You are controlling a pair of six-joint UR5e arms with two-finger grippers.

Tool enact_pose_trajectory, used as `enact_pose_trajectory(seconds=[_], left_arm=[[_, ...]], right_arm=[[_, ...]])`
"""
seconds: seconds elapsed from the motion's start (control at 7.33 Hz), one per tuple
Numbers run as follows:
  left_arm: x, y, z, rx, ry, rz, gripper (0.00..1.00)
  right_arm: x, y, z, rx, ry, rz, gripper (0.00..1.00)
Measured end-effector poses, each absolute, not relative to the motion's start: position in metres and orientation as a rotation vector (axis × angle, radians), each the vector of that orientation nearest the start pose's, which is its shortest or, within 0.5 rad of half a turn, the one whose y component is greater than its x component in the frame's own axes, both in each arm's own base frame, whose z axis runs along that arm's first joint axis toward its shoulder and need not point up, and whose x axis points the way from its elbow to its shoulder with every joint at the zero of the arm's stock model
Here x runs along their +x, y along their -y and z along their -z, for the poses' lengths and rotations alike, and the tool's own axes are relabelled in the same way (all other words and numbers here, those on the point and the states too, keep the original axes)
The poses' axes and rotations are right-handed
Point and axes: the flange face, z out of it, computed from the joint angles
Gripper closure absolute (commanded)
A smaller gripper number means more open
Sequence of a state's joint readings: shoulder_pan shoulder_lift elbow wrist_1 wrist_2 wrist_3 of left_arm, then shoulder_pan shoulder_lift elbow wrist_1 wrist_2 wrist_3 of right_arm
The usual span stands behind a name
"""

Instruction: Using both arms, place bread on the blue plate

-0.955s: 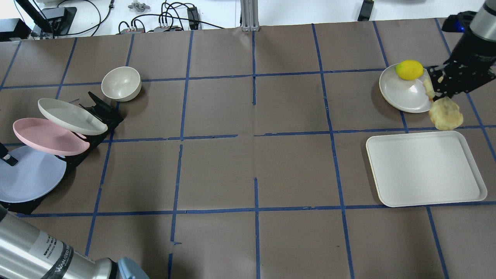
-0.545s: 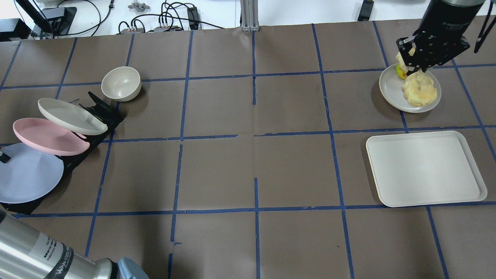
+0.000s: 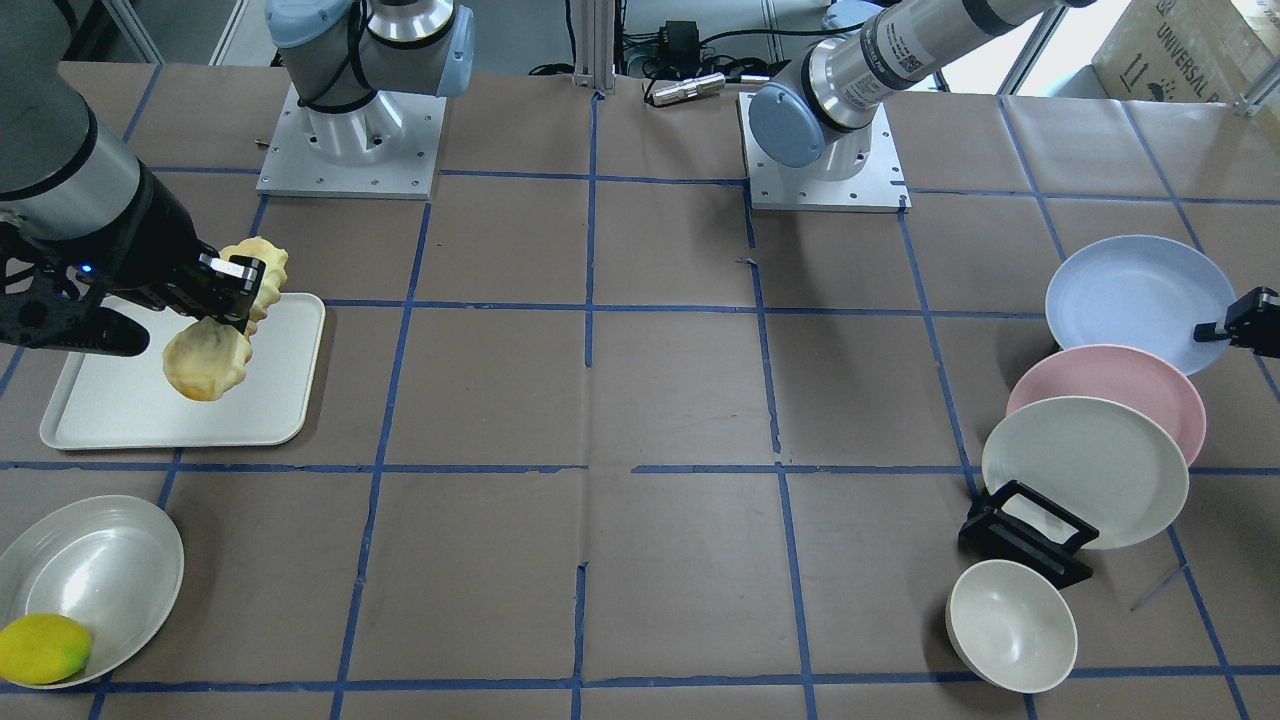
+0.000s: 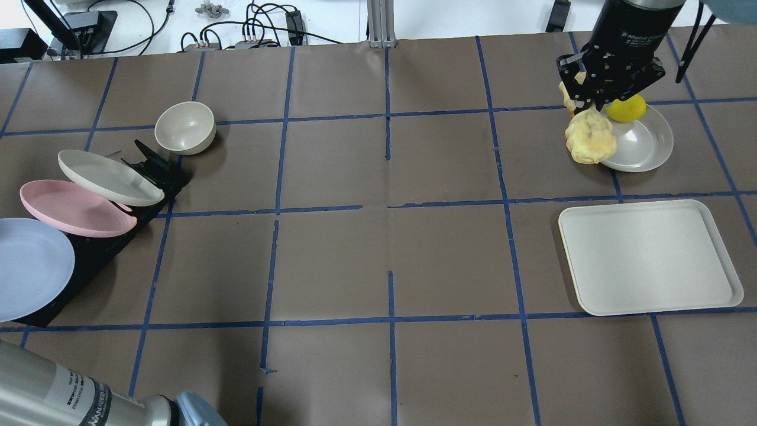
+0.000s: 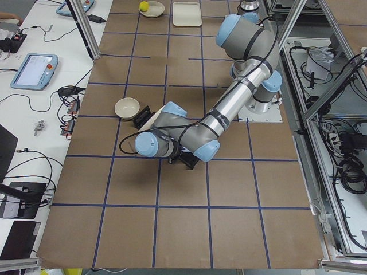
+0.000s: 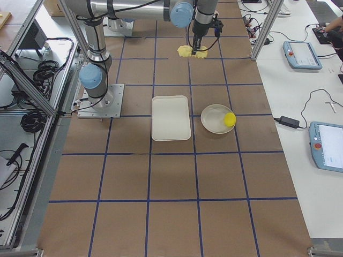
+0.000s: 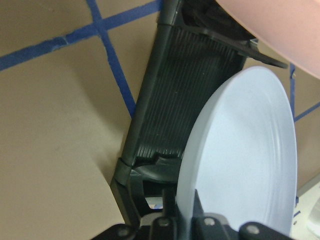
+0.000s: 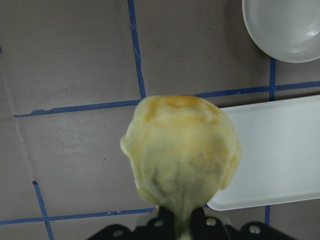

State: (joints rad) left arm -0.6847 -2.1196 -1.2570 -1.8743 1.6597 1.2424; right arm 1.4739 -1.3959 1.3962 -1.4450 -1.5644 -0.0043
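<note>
My right gripper (image 4: 585,99) is shut on the middle of the bread (image 4: 586,139). The knobbly golden loaf hangs down from the gripper, high in the air over the table. In the front view the gripper (image 3: 228,290) holds the bread (image 3: 207,358) above the tray's corner. The right wrist view shows the bread (image 8: 182,155) hanging end-on. The blue plate (image 4: 29,266) lies at the far left, partly off the black rack. My left gripper (image 3: 1212,330) is shut on the blue plate's rim (image 3: 1130,295). The left wrist view shows that plate's rim between the fingers.
A lemon (image 4: 627,109) sits on the cream plate (image 4: 644,145). A white tray (image 4: 650,257) lies in front of it. The black rack (image 4: 148,171) holds a pink plate (image 4: 74,208) and a cream-white plate (image 4: 106,177). A cream bowl (image 4: 184,127) stands behind the rack.
My right gripper has carried the bread leftward. The blue plate has slid further left, out of the rack.
</note>
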Motion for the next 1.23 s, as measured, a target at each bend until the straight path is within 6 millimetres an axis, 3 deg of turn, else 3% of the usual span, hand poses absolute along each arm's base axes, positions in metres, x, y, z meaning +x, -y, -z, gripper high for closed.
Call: enact_pose_trajectory(seconds=[0.41,0.68,0.82,1.09,1.23], left_arm=[[0.389,0.473,-0.353,0.639,-3.46,-0.617,0.97],[0.341,0.444,-0.39,0.569,-3.45,-0.608,0.97],[0.308,0.441,-0.406,0.549,-3.426,-0.585,0.96],[0.222,0.484,-0.438,0.68,-3.312,-0.438,0.96],[0.172,0.508,-0.441,0.728,-3.293,-0.394,0.96]], right_arm=[[0.081,0.563,-0.466,0.146,-3.127,-0.207,0.88],[0.081,0.563,-0.464,0.146,-3.128,-0.211,0.88],[0.081,0.563,-0.463,0.144,-3.127,-0.215,0.88],[0.081,0.563,-0.461,0.142,-3.123,-0.219,0.88],[0.081,0.563,-0.461,0.14,-3.122,-0.221,0.88]])
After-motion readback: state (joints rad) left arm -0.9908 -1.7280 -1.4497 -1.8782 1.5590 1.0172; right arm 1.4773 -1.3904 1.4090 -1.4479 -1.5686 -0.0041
